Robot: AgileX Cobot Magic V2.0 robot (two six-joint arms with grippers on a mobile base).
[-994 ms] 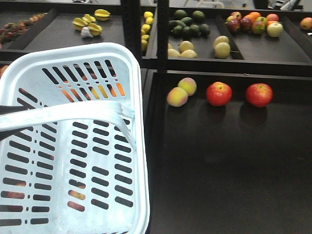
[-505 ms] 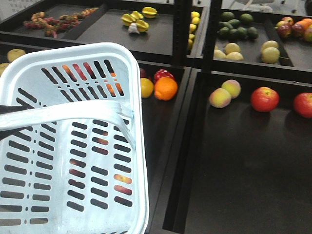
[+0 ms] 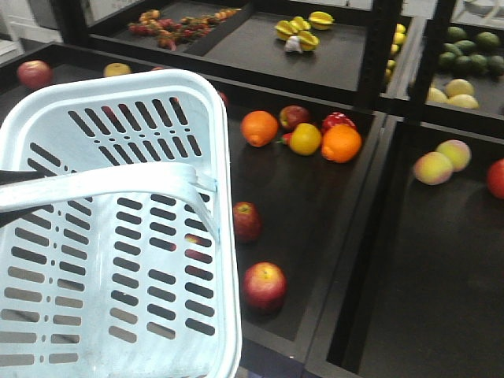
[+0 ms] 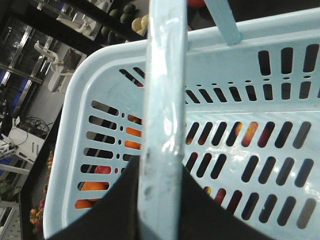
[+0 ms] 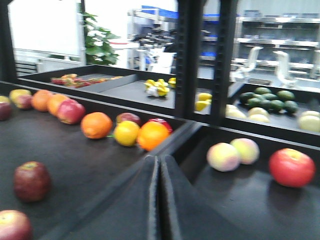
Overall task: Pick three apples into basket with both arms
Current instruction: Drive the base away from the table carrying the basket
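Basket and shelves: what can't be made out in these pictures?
- Front view: the basket covers the shelf behind it; fruit there shows only as slivers through its slots.
- Front view: a red fruit is cut off by the right edge.
- Left wrist view: the handle blocks a strip of the basket's inside.
- Right wrist view: blurred, and the apple at bottom left is cut by the frame.

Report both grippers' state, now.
Left gripper: jaws shut on the basket handle.
Right gripper: jaws shut, holding nothing.
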